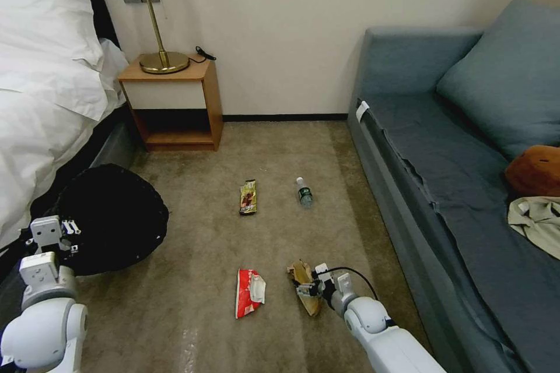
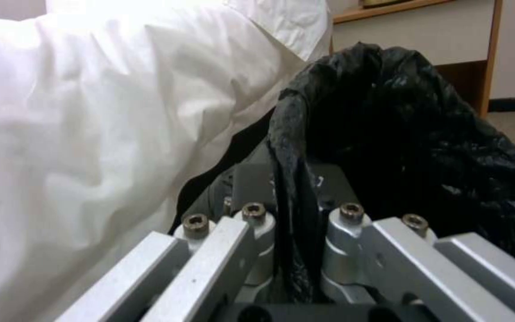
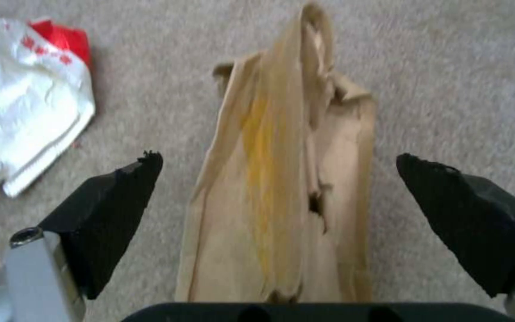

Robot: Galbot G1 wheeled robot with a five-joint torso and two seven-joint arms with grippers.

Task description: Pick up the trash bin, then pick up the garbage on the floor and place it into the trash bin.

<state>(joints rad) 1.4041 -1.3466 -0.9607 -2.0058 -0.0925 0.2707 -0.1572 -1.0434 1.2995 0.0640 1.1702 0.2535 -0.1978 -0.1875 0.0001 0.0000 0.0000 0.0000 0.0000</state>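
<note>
Left arm raised at the robot's left, its hand [image 2: 293, 232] clamped on a fold of the trash bin's [image 1: 114, 215] black liner. Right arm extended forward and down, its hand [image 3: 278, 197] spread wide, one black fingertip [image 3: 114, 197] on either side of the tan-yellow wrapper [image 3: 281, 188].

1. Trash bin [image 1: 114, 218] beside the bed [image 1: 41, 99]: white body hidden under the black liner.
2. Tan-yellow wrapper [image 3: 281, 179]: near end cut off by the right wrist view's edge.
3. Candy-bar wrapper [image 1: 248, 197] print: too small to read.
</note>
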